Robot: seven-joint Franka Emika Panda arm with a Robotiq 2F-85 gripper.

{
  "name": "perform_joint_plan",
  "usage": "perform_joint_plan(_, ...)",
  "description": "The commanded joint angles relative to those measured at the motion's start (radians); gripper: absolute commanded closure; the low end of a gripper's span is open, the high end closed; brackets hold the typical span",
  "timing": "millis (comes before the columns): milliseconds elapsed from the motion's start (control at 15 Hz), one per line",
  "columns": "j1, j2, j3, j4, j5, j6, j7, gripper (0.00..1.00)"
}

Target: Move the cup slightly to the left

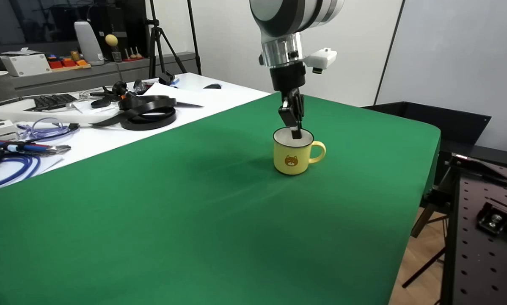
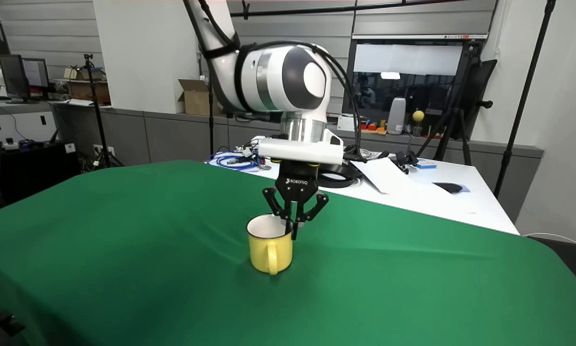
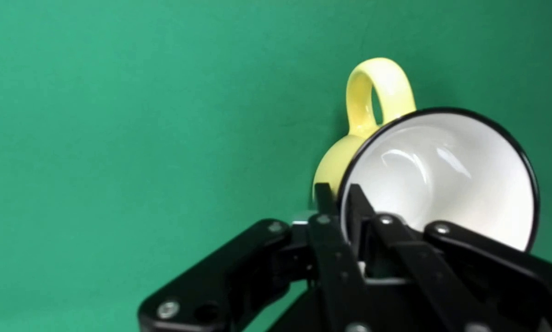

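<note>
The cup is a pale-yellow mug with a white inside and a dark rim. It stands upright on the green tabletop in both exterior views [image 1: 288,159] [image 2: 259,252]. A small bear face marks its side. Its handle points right in an exterior view [image 1: 319,152] and up in the wrist view [image 3: 382,87]. My gripper [image 3: 339,191] straddles the cup's rim, one finger inside and one outside, with the wall pinched between the narrow tips. The gripper also shows in both exterior views [image 1: 295,131] [image 2: 292,231]. The inner fingertip is partly hidden by the cup wall.
The green tabletop [image 1: 173,237] surrounds the cup. A white table [image 1: 219,99] with a black strap roll [image 1: 152,114], blue cables [image 1: 14,169] and a keyboard [image 1: 52,101] adjoins it. A black perforated metal rail [image 1: 486,237] stands beyond one edge.
</note>
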Motion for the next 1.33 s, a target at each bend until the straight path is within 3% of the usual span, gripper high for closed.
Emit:
perform_joint_plan(0, -0.033, 0.001, 0.032, 0.027, 0.025, -0.032, -0.061, 0.98)
perform_joint_plan(600, -0.096, 0.010, 0.131, 0.094, 0.223, -0.060, -0.250, 0.98)
perform_joint_plan(867, -0.085, 0.042, 0.142, 0.179, 0.251, -0.145, -0.247, 0.98)
perform_joint_plan(1267, -0.041, 0.126, 0.108, 0.329, 0.225, -0.313, -0.133, 0.98)
